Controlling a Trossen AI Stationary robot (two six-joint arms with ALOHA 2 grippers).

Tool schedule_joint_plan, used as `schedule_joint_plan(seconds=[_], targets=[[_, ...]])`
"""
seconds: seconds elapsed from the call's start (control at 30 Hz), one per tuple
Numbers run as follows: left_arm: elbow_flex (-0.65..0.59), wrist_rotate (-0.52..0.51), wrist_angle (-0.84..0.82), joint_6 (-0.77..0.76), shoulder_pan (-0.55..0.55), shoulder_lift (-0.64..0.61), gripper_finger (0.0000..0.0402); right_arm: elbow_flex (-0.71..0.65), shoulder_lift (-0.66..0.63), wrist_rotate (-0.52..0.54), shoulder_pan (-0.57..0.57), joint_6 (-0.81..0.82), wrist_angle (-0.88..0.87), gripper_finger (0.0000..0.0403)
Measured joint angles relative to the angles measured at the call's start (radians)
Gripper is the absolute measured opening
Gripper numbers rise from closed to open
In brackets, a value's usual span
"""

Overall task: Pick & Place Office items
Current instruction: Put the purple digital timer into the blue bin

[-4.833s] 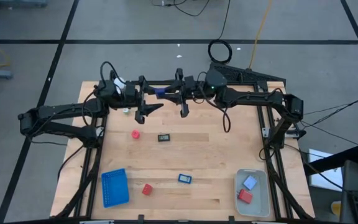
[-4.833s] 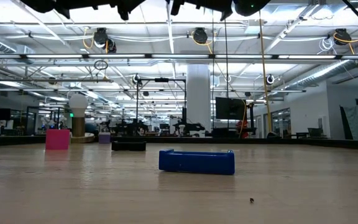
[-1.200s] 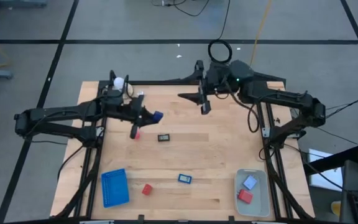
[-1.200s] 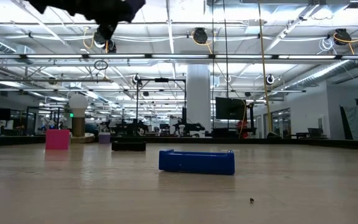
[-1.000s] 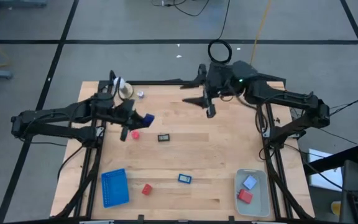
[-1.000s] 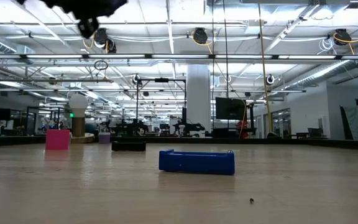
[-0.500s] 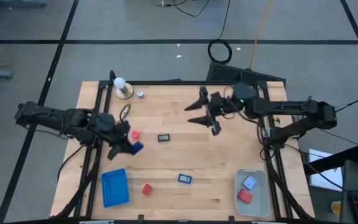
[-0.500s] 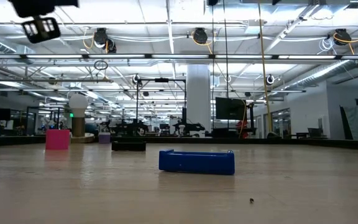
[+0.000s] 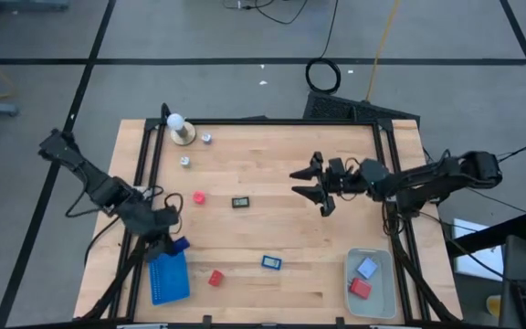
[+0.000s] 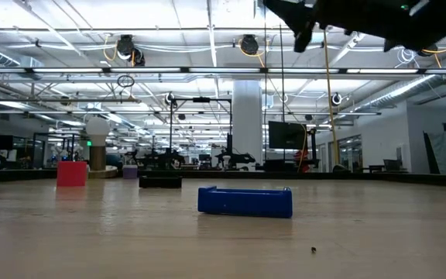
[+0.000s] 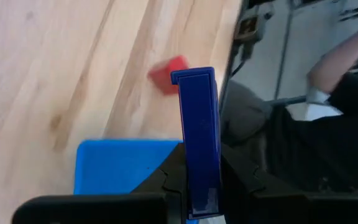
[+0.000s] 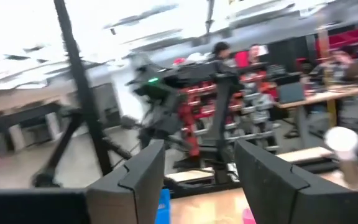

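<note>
pale wood planks run under me, with the blue ribbed tray [image 9: 169, 277] lying at the table's near-left corner. my left gripper [image 9: 169, 241] hangs just at the tray's far edge, clamped on a dark blue rectangular piece [image 11: 198, 140], which stands up between my fingers with its long axis running out along them, away from my wrist. in my left wrist view the tray's blue floor [image 11: 124, 165] sits right beneath the piece, so i judge the coming move is a short reach over the tray and a release, nothing sideways. a small red block [image 11: 170, 73] lies on the wood just past the piece, apart from the tray.

my right gripper [image 9: 320, 187] hovers over the table's right half, fingers spread and holding nothing, well apart from all this. the pale translucent bin [image 9: 371, 283] at the near-right corner already holds a red block [image 9: 361, 288] and a pale-blue piece [image 9: 367, 268]. a black rectangular piece [image 9: 241, 202] and a blue piece [image 9: 271, 262] lie loose mid-table, nearer my right gripper than my loaded left.
</note>
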Motion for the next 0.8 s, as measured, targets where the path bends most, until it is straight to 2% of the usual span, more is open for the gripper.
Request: schedule_joint_plan(seconds=[0.23,0.43,0.57,0.8], targets=[[0.000,-0.067,-0.080,-0.167,-0.174,0.052,0.0054,-0.063,0.000,0.172,0.132,-0.027,0.072,0.0177],[0.000,-0.111,-0.095,-0.224,-0.257,0.135,0.0054,-0.063,0.000,0.296,0.224,-0.094,0.076,0.0175],[0.000,-0.108,-0.132,-0.236,-0.281,0.191,0.0054,-0.063,0.000,0.330,0.254,-0.112,0.081,0.0173],[0.000,-0.101,-0.141,-0.234,-0.290,0.252,0.0054,-0.063,0.000,0.330,0.266,-0.117,0.082,0.0171]])
